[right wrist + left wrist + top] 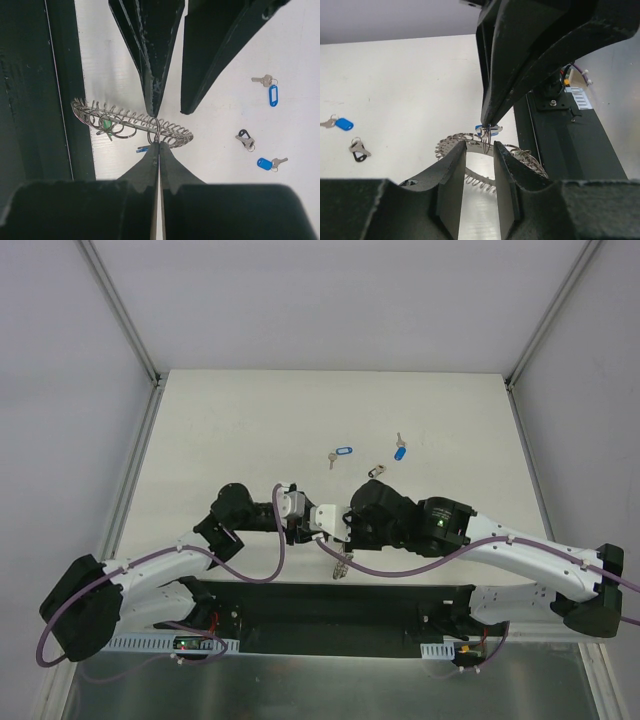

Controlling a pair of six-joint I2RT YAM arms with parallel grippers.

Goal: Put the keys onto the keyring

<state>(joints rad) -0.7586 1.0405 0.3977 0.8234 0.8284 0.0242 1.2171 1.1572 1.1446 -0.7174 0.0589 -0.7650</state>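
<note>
My right gripper (159, 144) is shut on the small wire loop (157, 131) of a blue-tagged key; a sliver of its blue tag (486, 129) shows beside the fingertips. The loop overlaps the coiled rim of the keyring (125, 121), whose green spot (105, 123) shows inside; whether it is threaded on I cannot tell. My left gripper (480, 146) stands open facing it, one finger (152, 95) just above the loop, with nothing between its fingers. Loose on the table lie two blue-tagged keys (343, 453) (400, 451) and a dark-tagged key (377, 471).
Both grippers meet well above the table's near edge, right beside the black base rail (560, 135). White walls with metal frame posts (120, 310) enclose the table. The loose keys lie beyond the grippers toward the table's middle.
</note>
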